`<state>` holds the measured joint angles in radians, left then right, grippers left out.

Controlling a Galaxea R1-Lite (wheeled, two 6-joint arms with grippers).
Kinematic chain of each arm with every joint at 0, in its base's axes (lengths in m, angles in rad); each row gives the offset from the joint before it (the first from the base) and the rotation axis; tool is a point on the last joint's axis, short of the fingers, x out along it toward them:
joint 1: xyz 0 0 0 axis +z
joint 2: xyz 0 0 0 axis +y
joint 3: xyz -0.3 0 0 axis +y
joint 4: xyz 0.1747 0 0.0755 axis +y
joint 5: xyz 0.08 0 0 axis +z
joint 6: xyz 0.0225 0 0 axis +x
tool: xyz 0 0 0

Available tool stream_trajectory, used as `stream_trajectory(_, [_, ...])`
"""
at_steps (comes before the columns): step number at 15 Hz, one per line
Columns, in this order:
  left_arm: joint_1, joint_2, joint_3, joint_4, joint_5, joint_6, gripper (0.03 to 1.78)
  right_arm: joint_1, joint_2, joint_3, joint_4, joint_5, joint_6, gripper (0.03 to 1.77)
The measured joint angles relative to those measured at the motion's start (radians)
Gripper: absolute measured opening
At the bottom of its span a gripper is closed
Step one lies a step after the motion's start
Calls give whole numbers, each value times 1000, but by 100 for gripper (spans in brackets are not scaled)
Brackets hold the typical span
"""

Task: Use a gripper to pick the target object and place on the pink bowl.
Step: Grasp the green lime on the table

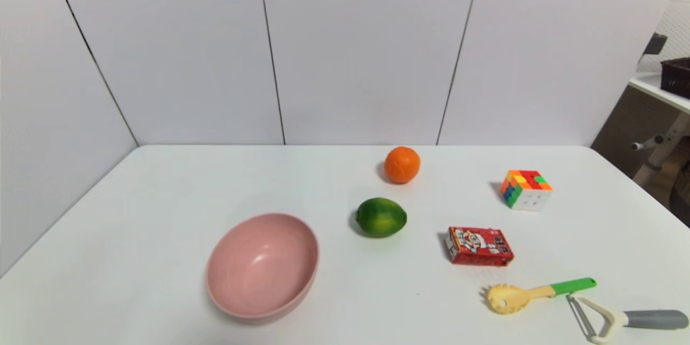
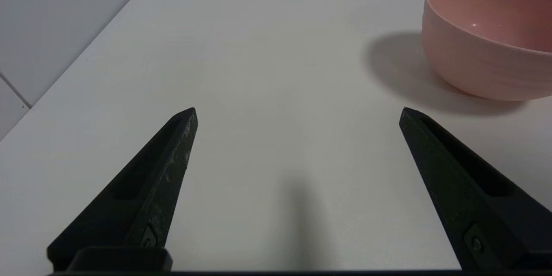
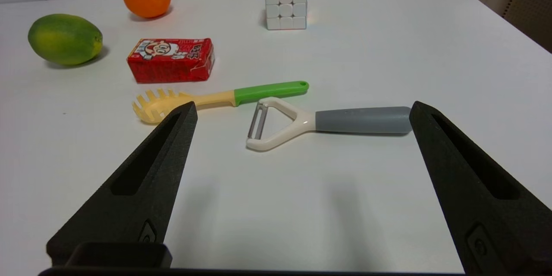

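The dark-green lime-like fruit [image 1: 381,217] lies mid-table, just right of the empty pink bowl [image 1: 262,268]; it also shows in the right wrist view as the green fruit [image 3: 65,39]. Neither arm appears in the head view. My left gripper [image 2: 297,112] is open over bare table near the front left, with the pink bowl [image 2: 487,51] off to one side. My right gripper [image 3: 302,110] is open near the front right, nothing between its fingers, the peeler just beyond its tips.
An orange [image 1: 402,164] sits behind the green fruit. A red carton [image 1: 480,246], a colour cube [image 1: 526,189], a yellow-green pasta spoon [image 1: 533,294] and a grey-handled peeler [image 1: 625,319] crowd the right side. White panels wall the back and left.
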<state>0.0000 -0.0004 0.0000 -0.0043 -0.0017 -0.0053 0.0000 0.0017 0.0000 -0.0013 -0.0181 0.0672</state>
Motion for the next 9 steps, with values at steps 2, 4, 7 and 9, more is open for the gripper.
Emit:
stream_trajectory(2, [0, 0, 0, 0, 0, 0, 169, 0, 0, 0, 0, 0, 0, 170])
stream_trajectory(4, [0, 0, 0, 0, 0, -2, 169, 0, 0, 0, 0, 0, 0, 170])
stream_trajectory(7, [1, 0, 0, -1, 0, -7, 169, 0, 0, 0, 0, 0, 0, 170])
stream_trajectory(9, [1, 7, -2, -1, 1, -5, 169, 0, 0, 0, 0, 0, 0, 170])
